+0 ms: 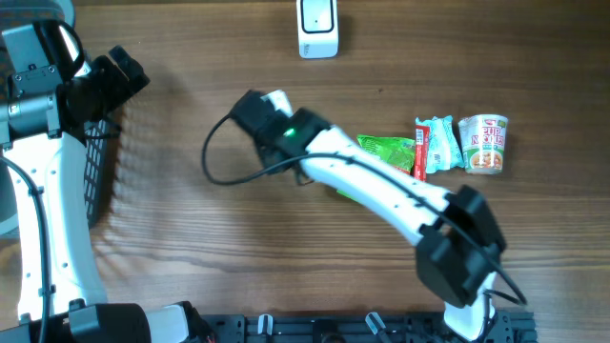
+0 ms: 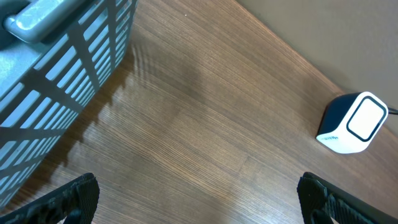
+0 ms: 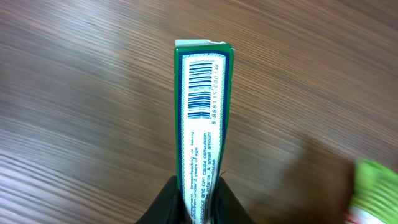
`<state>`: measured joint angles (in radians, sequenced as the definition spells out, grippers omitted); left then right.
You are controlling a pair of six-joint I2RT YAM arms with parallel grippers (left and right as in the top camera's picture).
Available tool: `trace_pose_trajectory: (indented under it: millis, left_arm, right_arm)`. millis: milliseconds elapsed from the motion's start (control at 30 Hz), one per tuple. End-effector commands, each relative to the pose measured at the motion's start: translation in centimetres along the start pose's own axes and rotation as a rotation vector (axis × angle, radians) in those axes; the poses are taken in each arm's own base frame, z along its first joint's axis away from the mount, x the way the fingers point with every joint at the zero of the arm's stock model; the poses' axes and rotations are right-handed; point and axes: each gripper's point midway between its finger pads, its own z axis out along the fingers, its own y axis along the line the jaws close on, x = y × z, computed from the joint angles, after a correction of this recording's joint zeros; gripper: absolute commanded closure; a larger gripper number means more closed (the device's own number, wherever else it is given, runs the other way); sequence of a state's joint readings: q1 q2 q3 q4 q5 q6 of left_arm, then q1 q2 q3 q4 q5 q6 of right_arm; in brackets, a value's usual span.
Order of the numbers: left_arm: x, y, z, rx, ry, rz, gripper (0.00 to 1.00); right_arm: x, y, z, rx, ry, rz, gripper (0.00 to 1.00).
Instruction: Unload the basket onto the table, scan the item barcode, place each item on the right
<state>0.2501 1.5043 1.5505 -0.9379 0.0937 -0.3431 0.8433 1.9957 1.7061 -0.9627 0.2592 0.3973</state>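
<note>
Bearing the scanner (image 1: 317, 29), a brown wood-grain table (image 1: 162, 257)

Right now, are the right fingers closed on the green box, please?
Shut: the right fingers pinch the green box at its near end, its barcode in plain view.

Mock shop checkout: brown wood-grain table (image 1: 191, 252); white boxy barcode scanner (image 1: 317, 33); grey slatted plastic basket (image 2: 37, 81); red-and-white noodle cup (image 1: 483, 143).
</note>
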Motion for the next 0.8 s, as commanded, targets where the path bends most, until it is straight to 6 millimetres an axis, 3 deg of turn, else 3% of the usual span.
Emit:
trace_pose_trajectory:
  millis: [0,67,167,433,600,700,767]
  left_arm:
    - [-0.2,0.3,0.1,-0.015,-0.005,-0.005,0.00]
    - [-0.2,0.3,0.1,-0.015,-0.005,-0.005,0.00]
    - [-0.2,0.3,0.1,-0.015,-0.005,-0.005,0.00]
    - [-0.2,0.3,0.1,-0.015,-0.005,-0.005,0.00]
    - [-0.2,0.3,0.1,-0.015,-0.005,-0.005,0.00]
    - [-0.2,0.3,0.1,-0.015,-0.005,-0.005,0.00]
    - [-0.2,0.3,0.1,-0.015,-0.005,-0.005,0.00]
  right_arm:
    - [0.4,-3.4,-0.9,0.037,0.040,-0.001,0.83]
    - [0.9,-4.1,-0.6,0.012,0.080,0.004,0.83]
    - [1.4,-3.6,0.6,-0.066,0.104,0.014,0.83]
    - [4.1,-2.5,6.0,-0.103,0.069,0.020,0.81]
    - [4.3,-2.1,7.7,-0.120,0.018,0.030,0.72]
    - [4.4,-2.0,8.3,-0.127,-0.003,0.033,0.52]
    - [4.6,-2.0,8.5,-0.127,-0.003,0.033,0.45]
